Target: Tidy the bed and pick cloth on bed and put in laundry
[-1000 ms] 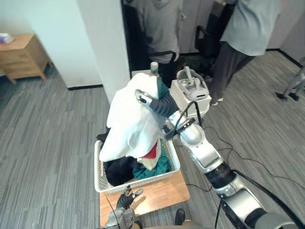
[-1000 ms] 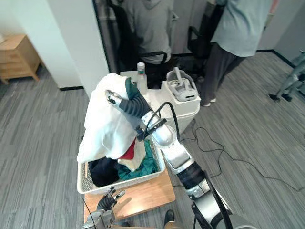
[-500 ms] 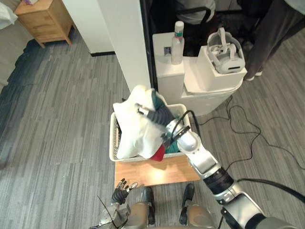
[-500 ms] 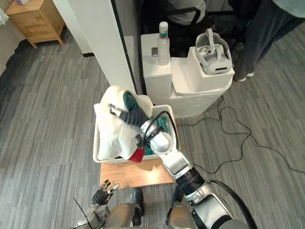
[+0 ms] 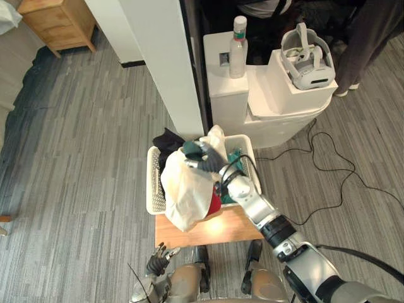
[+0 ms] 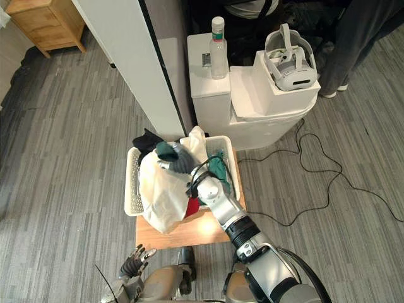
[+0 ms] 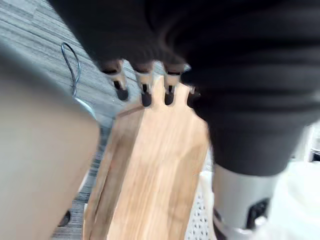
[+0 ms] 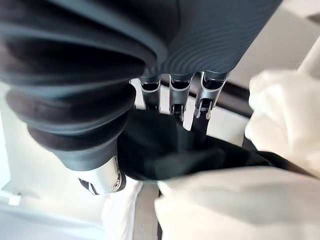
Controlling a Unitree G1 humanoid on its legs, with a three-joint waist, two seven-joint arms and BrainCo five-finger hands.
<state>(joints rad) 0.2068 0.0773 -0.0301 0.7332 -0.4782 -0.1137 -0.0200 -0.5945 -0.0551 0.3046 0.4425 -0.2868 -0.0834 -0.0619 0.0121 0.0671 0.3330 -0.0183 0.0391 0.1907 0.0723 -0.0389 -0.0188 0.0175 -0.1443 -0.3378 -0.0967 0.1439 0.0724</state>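
A white laundry basket [image 5: 152, 189] stands on a low wooden stand [image 5: 222, 228]. A big white cloth [image 5: 186, 192] lies heaped on it and hangs over its front rim. My right hand [image 5: 203, 161] is above the basket, against the top of that cloth. In the right wrist view its fingers [image 8: 172, 95] are straight and open over a dark cloth [image 8: 165, 150], with the white cloth [image 8: 235, 200] beside them. Black [image 5: 167, 140], green [image 5: 237, 158] and red [image 5: 214, 205] clothes show in the basket. My left hand [image 5: 159, 259] hangs low before the stand, its fingers [image 7: 145, 92] straight.
Behind the basket stands a white toilet [image 5: 265, 120] with a bottle [image 5: 238, 38] and a headset [image 5: 307, 60] on top. A white pillar [image 5: 167, 63] rises at the back left. A wooden nightstand [image 5: 60, 22] is far left. A person's legs [image 5: 372, 25] show top right.
The camera has tipped down. My right hand has come down onto the basket with the white cloth and its fingers have opened; the cloth now hangs over the front rim.
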